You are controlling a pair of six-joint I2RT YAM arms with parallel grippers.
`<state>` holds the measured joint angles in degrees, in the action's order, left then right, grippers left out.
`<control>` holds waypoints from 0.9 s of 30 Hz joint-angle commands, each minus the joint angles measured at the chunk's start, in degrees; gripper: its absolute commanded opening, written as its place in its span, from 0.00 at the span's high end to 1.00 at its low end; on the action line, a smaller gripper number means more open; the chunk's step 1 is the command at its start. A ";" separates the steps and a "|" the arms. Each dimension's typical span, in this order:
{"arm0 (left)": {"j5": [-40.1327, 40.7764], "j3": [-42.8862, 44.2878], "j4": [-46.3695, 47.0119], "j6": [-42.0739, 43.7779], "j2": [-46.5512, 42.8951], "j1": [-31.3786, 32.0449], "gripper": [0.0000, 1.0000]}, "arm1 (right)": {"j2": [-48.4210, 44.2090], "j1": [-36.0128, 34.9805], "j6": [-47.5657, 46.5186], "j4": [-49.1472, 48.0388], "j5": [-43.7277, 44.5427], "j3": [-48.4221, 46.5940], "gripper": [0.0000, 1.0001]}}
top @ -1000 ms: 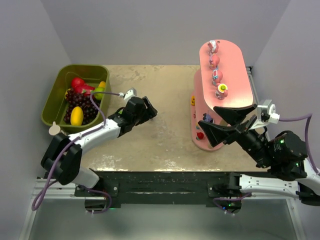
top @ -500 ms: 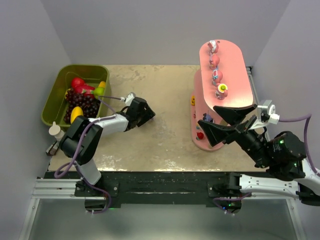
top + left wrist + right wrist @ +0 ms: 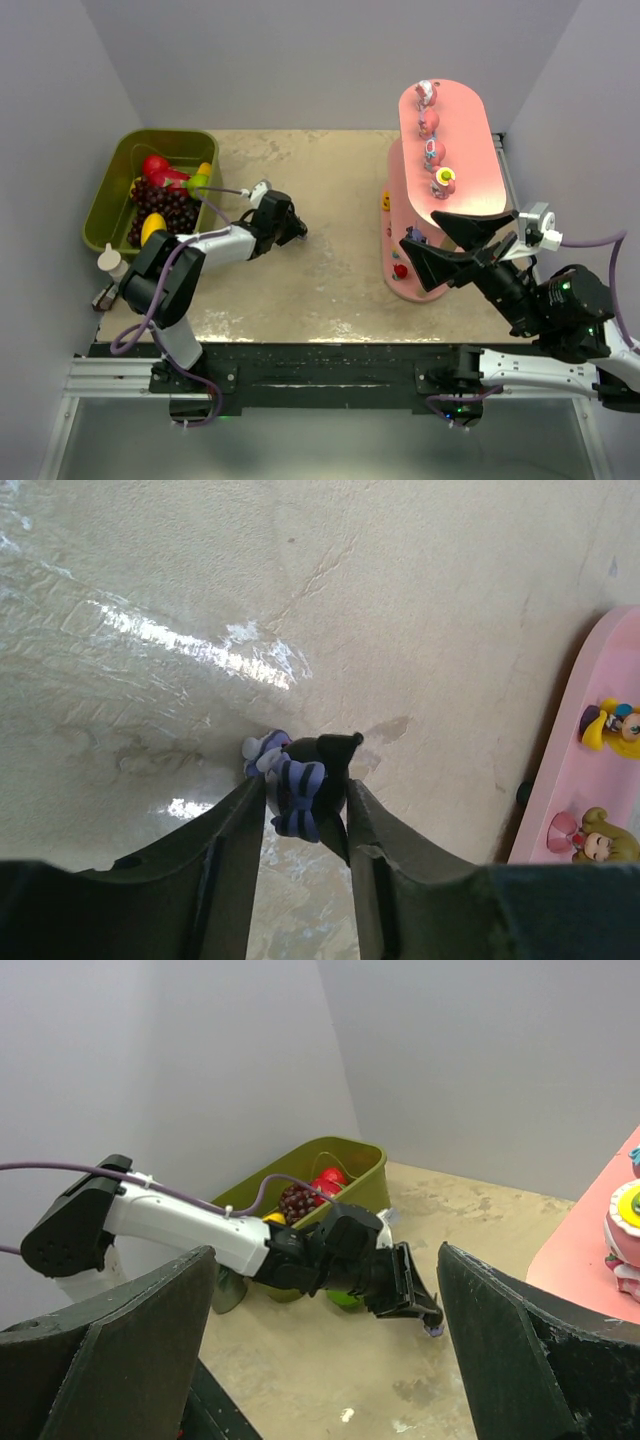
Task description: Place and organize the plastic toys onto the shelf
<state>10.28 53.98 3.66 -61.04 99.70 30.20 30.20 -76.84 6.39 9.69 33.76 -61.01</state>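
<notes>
Two claws to note. My left claw point(image 3: 306, 778) is down at the table point(image 3: 420, 600), its dark fingers pressed on either side of a dark purple figurine point(image 3: 298, 798); it is pinching the toy, whose base sits on the tabletop. From above, this pair lies left of the table's middle.

My right claw point(image 3: 417, 229) is spread wide and holds nothing. It hangs at the 6 o'clock end of the shelf point(image 3: 475, 140), and in the top view its fingers cover part of the lower boards.

Surroundings, taken from the pinched toy:
- the shelf stands at 3 o'clock, well apart
- four small figurines point(image 3: 433, 152) stand in a row along its top board
- a yellow toy point(image 3: 386, 201) and a red toy point(image 3: 400, 270) show on the lower tiers
- an olive-green bin point(image 3: 108, 212) sits at 9 to 10 o'clock, holding dark grapes point(image 3: 165, 210), a lemon point(image 3: 152, 230) and a red apple point(image 3: 155, 168)
- a purple cable point(image 3: 215, 190) loops over the bin's near corner

Materials: the tabletop is mottled beige, glossy in patches, with faint cracks. The held toy is shiny moulded plastic with a black pointed ear and a lilac striped bow. The shelf boards are smooth matt pink with rounded ends. In the left wrist view, two blond figurines point(image 3: 612, 725) stand on the pink board.

Any print on the toys is too small to read
</notes>
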 commanded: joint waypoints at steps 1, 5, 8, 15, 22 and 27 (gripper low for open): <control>-0.79 2.62 2.14 3.02 0.76 -0.84 0.60 | 0.30 -0.15 -0.94 -2.49 1.40 0.37 0.05; -1.05 2.80 2.31 3.90 1.11 -0.75 0.69 | 0.39 -0.15 -0.94 -2.57 1.57 0.63 0.05; -1.75 3.24 2.49 4.96 1.46 -0.75 0.73 | 0.30 -0.15 -0.94 -2.66 1.57 0.63 0.05; -2.81 5.26 1.53 7.42 2.95 -0.75 0.78 | 0.57 -0.15 -0.94 -2.93 1.75 0.72 0.05; -3.08 5.53 1.35 8.74 3.13 -0.84 0.85 | 1.01 -0.15 -1.12 -3.28 1.93 0.81 0.05; -3.69 5.79 1.35 9.18 1.73 -0.75 0.99 | 1.18 -0.24 -1.12 -3.54 1.93 0.90 0.05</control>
<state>6.98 57.87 4.84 -54.15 102.28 29.69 30.39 -76.84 6.11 8.93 34.17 -60.40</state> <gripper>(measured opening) 0.227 0.952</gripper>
